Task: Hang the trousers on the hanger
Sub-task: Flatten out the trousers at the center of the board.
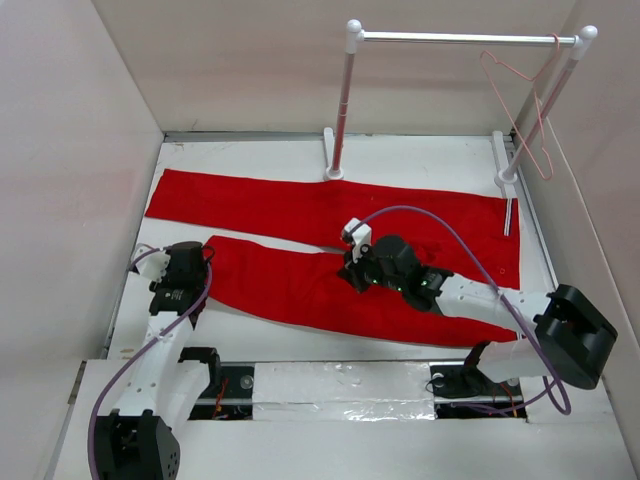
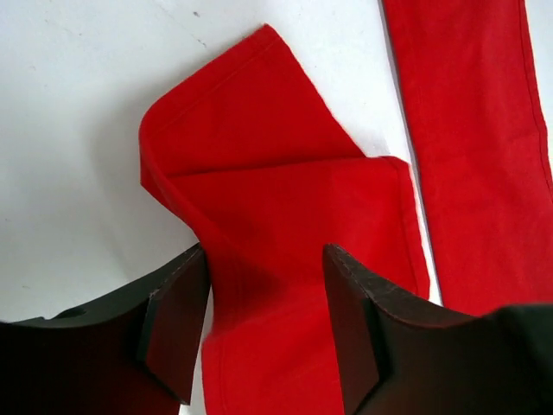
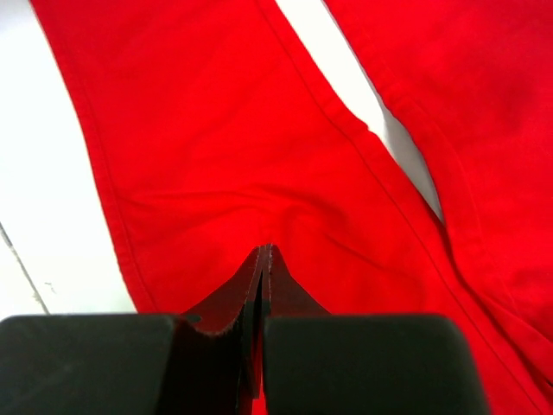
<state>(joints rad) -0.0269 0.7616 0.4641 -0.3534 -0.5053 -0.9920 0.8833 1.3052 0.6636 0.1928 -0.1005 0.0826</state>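
Observation:
The red trousers [image 1: 330, 215] lie flat on the white table, both legs running left. The pinkish wire hanger [image 1: 541, 105] hangs by its hook from the rack bar at the back right, far from both grippers. My left gripper [image 1: 195, 262] is at the near leg's left end. In the left wrist view it [image 2: 266, 259] is open, with the folded-over leg end [image 2: 259, 173] between its fingers. My right gripper [image 1: 355, 272] is above the middle of the near leg. In the right wrist view it [image 3: 263, 251] is shut, empty, above the wrinkled fabric [image 3: 216, 130].
A rack with white posts and a metal bar [image 1: 460, 38] stands at the back, its feet on the table beside the far leg. A short metal rod [image 1: 508, 215] lies by the right foot. Plain walls enclose the table on the left, back and right.

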